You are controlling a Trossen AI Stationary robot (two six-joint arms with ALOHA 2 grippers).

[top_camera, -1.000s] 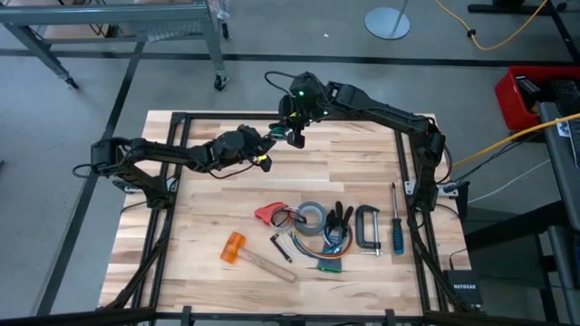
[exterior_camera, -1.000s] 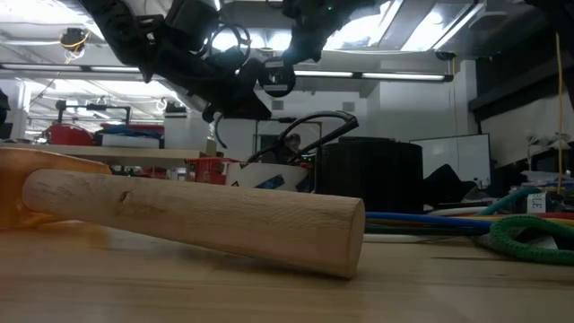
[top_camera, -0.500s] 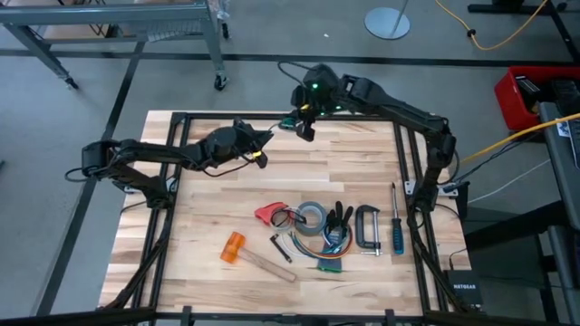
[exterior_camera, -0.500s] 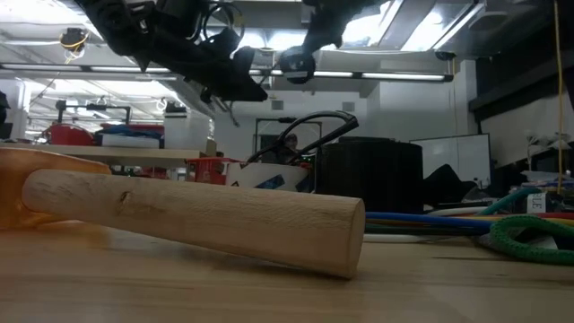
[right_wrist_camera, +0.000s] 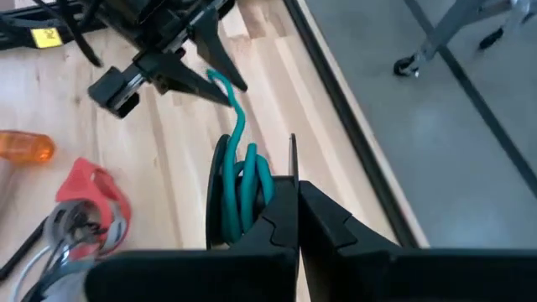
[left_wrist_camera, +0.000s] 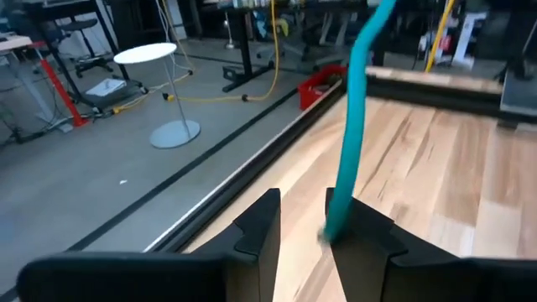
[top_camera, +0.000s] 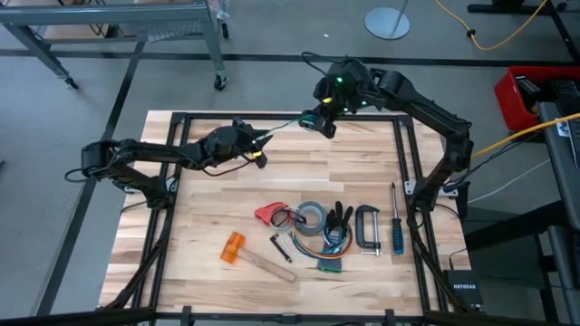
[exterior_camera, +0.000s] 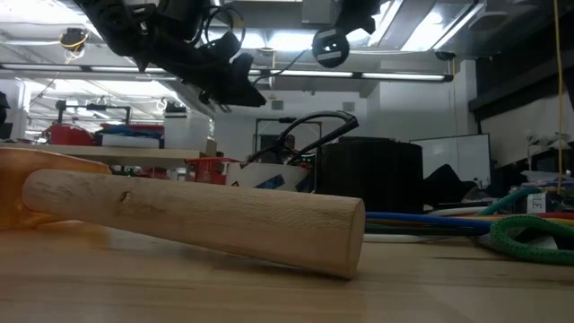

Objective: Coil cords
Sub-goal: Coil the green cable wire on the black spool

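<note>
Cord-coiling scene on a wooden table (top_camera: 199, 217), with a grey tape roll (top_camera: 313, 215) in a cluster of tools as the landmark. Both arms work well beyond the tape roll, near the table's far edge. Over the last second the right gripper (top_camera: 323, 122) has swung away from the left gripper (top_camera: 264, 143). It started close beside it, beyond the tape roll and a little left. It now sits beyond the roll and slightly right, so the two are clearly apart. The cord (top_camera: 290, 126) now runs as one thin, nearly straight line between them, raised above the tabletop. The left gripper's fingers (left_wrist_camera: 260, 222) have also spread wider and now stand parted. The cord (left_wrist_camera: 352, 126) ends between them, brushing one finger rather than being pinched. This suggests the left gripper is letting go of the cord's free end. The right gripper (right_wrist_camera: 295, 189) has its fingers pressed together on the cord (right_wrist_camera: 239, 189), with several loops already gathered just in front of them. The cord looks teal-green, smooth and flexible, far thinner than the wooden handle of the hammer (exterior_camera: 197, 215) lying nearer than the tape roll. A short tail curves from the loops to the left gripper (right_wrist_camera: 201, 59).
</note>
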